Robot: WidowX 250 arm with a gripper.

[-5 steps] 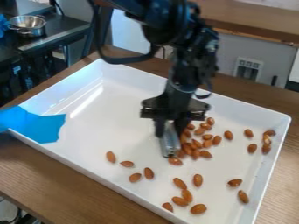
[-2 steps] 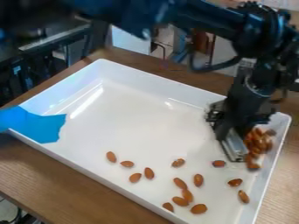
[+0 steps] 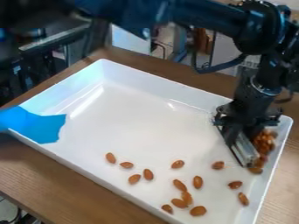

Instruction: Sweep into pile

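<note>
The black gripper (image 3: 242,133) hangs low inside the white tray (image 3: 134,118), near its right wall. It holds a silver metal scraper (image 3: 245,151), whose lower edge is down at the tray floor. A dense heap of brown almonds (image 3: 264,143) lies between the scraper and the right wall, partly hidden behind the gripper. Other almonds are scattered over the front half: single ones at the centre (image 3: 177,164) and left of the scraper (image 3: 217,165), several at the front left (image 3: 148,174), and several more toward the front edge and front right.
Blue tape (image 3: 36,124) covers the tray's left corner and runs onto the wooden table (image 3: 52,175). Raised white walls surround the tray floor. Behind the table stand dark equipment and a dark counter at the upper left.
The gripper and scraper have swept from mid-tray to the right wall, pushing the cluster of almonds there. Since the middle frame they have shifted slightly farther right. Most front almonds stayed put.
</note>
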